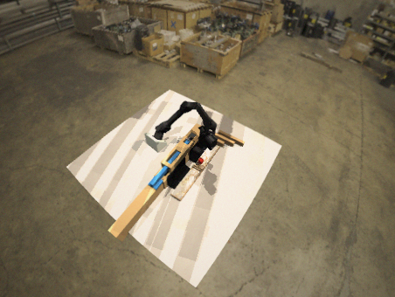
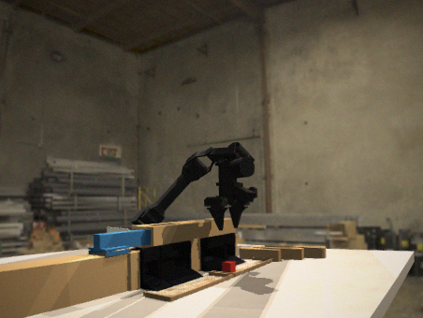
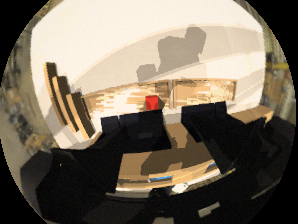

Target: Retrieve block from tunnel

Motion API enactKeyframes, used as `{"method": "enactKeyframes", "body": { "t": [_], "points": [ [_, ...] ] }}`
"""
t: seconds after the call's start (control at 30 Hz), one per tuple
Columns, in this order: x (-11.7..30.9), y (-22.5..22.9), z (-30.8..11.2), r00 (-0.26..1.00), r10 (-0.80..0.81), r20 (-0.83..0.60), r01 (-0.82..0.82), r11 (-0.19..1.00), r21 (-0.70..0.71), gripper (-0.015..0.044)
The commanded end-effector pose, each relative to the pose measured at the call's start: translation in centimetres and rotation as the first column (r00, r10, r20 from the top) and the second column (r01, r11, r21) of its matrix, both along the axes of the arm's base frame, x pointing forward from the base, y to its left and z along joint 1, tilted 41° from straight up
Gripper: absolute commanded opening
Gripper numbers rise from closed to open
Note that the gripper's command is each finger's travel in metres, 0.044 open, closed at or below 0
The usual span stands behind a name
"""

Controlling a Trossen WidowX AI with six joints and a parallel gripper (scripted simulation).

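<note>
- With claw (image 1: 208, 138) (image 2: 228, 228) (image 3: 160, 123) spread wide apart, nothing between the tips; hanging point-down near the wooden tunnel (image 1: 165, 163) (image 2: 178, 231) (image 3: 134, 162);
- red block (image 1: 200, 161) (image 2: 228, 267) (image 3: 152, 103) outside the tunnel, down at the low board (image 1: 183, 188) (image 2: 175, 291) (image 3: 205, 94), ungripped;
- blue slider (image 1: 158, 178) (image 2: 123, 239) (image 3: 161, 178) partly out of one end, above a long wooden beam (image 1: 133, 214) (image 2: 61, 276);
- black panels (image 1: 178, 176) (image 2: 166, 264) (image 3: 142, 131) along the tunnel's side;
- three brown sticks (image 1: 232, 138) (image 2: 291, 253) (image 3: 66, 102) near the other end, on the pale table (image 1: 245, 175) (image 2: 374, 271) (image 3: 100, 45).
</note>
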State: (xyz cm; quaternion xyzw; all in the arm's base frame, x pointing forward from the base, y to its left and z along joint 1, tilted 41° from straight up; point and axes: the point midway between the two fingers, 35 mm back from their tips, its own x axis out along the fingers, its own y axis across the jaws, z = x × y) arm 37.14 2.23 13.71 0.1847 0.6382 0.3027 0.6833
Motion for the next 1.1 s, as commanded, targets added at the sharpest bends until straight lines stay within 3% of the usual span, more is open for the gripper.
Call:
{"method": "enactKeyframes", "body": {
  "t": [0.0,1.07],
  "points": [
    [0.1,0.4,-0.5,1.000,-0.003,-0.003,0.003,1.000,0.003,0.0440],
    [0.6,3.8,-4.5,1.000,-0.004,-0.001,0.004,1.000,0.002,0.0440]
  ]
}}
